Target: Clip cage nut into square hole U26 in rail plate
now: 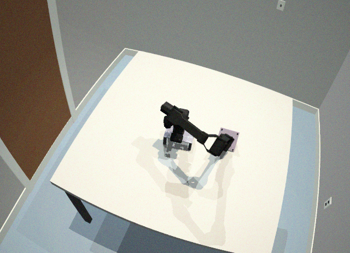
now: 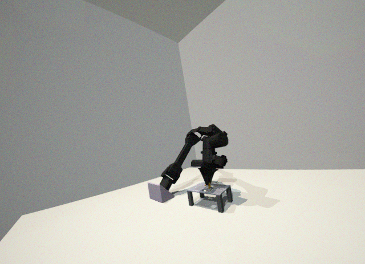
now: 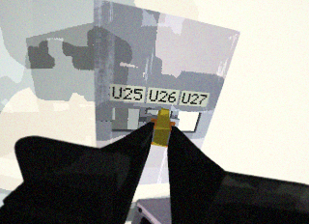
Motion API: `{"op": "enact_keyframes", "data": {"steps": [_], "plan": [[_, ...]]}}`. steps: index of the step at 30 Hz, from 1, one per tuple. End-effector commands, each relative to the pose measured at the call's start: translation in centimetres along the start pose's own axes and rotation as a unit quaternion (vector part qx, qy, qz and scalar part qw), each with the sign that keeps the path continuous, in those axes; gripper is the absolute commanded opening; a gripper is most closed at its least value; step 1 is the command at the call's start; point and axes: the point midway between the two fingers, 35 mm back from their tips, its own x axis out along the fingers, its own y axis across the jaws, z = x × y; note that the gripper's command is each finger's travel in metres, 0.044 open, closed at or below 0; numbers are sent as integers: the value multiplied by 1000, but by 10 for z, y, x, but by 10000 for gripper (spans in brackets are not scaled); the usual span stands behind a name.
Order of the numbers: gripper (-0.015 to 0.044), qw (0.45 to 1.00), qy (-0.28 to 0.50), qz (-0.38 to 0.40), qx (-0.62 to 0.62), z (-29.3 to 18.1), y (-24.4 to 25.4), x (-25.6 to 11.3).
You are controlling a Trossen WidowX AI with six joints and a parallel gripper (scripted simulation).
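The gripper (image 2: 208, 183) (image 3: 161, 128) is nearly closed, its fingertips pinching the nut (image 2: 209, 185) (image 3: 162, 127) between them. In the wrist view the two black fingers rise from the lower left and lower right corners and come together near the middle of the frame, with the yellow nut, edged with orange, standing between their tips. The nut is at the U26 hole, just below the U26 label (image 3: 162, 97); whether its wings have gone through the hole cannot be told, as the nut and fingertips cover much of it. The U25 label (image 3: 127, 94) is to the left and the U27 label (image 3: 194, 98) to the right, each with an opening below it. The labels lie on the plate (image 2: 194, 189) (image 3: 193, 55), a pale lilac sheet that fills the upper middle of the wrist view. In the exterior view the plate is right of centre in the lower part of the frame, raised on dark legs (image 2: 220, 203), and the gripper points straight down at it from above. The black arm (image 1: 192, 129) (image 2: 183, 155) bends up and over, then runs down leftward to the base (image 2: 155, 192), a lilac wedge left of the plate and apart from it. From the top, the arm crosses the middle of the frame, its gripper end over the plate at the left and its foot by the lilac mount at the right. All of this is on a cream table (image 1: 248, 188) (image 2: 117, 231).
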Motion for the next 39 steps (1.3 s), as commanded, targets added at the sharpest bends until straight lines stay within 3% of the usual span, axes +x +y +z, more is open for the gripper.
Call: {"op": "enact_keyframes", "data": {"steps": [1, 39], "plan": [[37, 1000, -1, -4, 1, -1, 0, 0], [37, 999, -1, -40, 1, 0, 4, -1]]}}
